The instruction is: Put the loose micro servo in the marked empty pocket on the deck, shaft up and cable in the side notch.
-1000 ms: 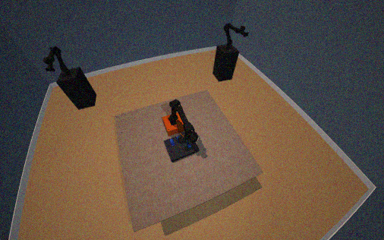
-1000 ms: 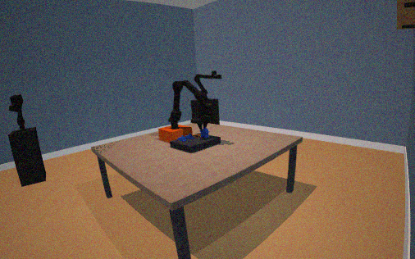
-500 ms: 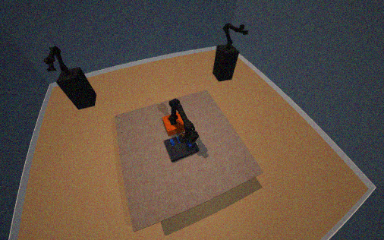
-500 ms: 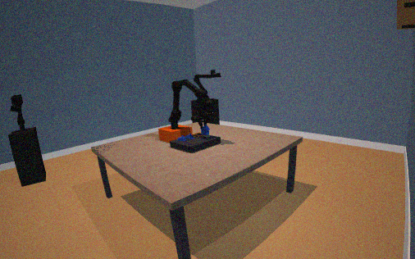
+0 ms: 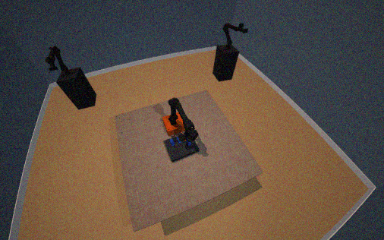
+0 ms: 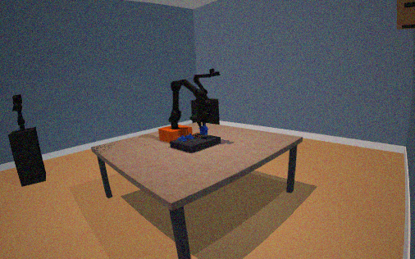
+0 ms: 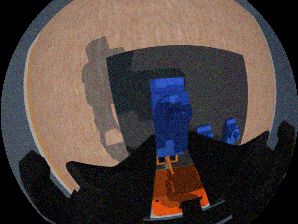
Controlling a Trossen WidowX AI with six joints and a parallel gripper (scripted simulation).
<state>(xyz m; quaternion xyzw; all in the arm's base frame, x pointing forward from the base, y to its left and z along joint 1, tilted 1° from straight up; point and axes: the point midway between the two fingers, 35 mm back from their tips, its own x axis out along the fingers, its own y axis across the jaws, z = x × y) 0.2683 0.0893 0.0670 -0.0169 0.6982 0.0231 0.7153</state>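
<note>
The loose blue micro servo is between the fingers of my gripper, which is shut on it. The servo is over the dark deck, apparently a little above its surface. Its round output-shaft side faces the wrist camera. An orange outline shows on the deck just past the servo's near end in the wrist view, with a thin orange cable crossing it. The pocket and its side notch are too small or hidden to make out.
Two other blue servos sit on the deck, to the right in the wrist view. The orange block under the arm's base stands beside the deck. Two other arms on black pedestals stand away from the table.
</note>
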